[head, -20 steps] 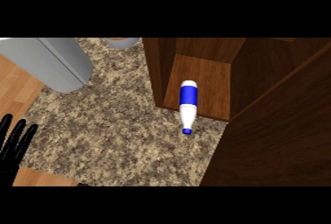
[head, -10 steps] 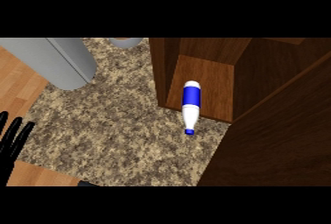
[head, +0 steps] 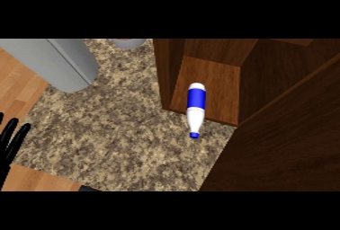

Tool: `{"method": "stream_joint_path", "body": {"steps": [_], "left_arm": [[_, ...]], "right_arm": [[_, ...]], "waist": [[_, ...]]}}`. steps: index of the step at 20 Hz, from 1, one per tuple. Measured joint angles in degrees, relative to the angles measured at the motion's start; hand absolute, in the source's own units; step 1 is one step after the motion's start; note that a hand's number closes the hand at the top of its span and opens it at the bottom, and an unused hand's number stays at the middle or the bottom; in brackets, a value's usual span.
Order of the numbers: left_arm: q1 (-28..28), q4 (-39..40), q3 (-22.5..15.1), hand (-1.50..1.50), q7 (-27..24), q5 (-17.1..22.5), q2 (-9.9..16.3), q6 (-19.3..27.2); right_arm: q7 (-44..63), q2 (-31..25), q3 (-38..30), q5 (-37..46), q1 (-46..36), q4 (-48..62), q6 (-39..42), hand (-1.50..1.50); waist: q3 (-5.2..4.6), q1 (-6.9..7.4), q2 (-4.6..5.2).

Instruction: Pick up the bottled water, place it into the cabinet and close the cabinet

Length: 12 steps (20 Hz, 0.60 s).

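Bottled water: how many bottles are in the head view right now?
1. The bottled water lies on its side, its base on the open cabinet floor, its blue-capped neck over the counter. Others could be hidden deeper inside.

We see a speckled, stone-like desk (head: 119, 130), a dark matt wood cabinet (head: 279, 134), a smooth white-and-blue plastic-looking bottled water (head: 195, 108), and a smooth grey, metal-like cylinder (head: 63, 63).

White, blue-banded bottled water (head: 195, 106) lying across wooden cabinet (head: 212, 81) floor edge, cap outward.
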Motion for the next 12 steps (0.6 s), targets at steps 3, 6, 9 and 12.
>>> {"method": "stream_joint_path", "body": {"steps": [3,6,9,12], "left_arm": [[-0.1,0.2,0.2,-1.50,0.1,0.2,0.2,-0.4],[-0.3,0.4,0.5,-1.50,0.1,0.4,0.3,-0.7],[-0.7,0.3,0.6,-1.50,0.1,0.5,0.5,-1.1],[-1.2,0.4,0.9,-1.50,0.1,0.6,0.7,-1.6]], "right_arm": [[0.2,0.4,0.0,-0.2,0.0,0.1,0.1,1.50],[0.1,0.9,-0.1,-0.7,0.3,0.4,0.2,1.50],[-0.2,1.3,-0.2,-1.9,0.4,0.9,0.5,1.50],[-0.3,1.8,-0.3,-3.4,0.6,1.5,0.6,1.50]], "waist": [[-0.07,0.04,0.34],[-0.05,0.49,0.92],[0.03,1.53,1.62],[0.19,2.36,2.32]]}}
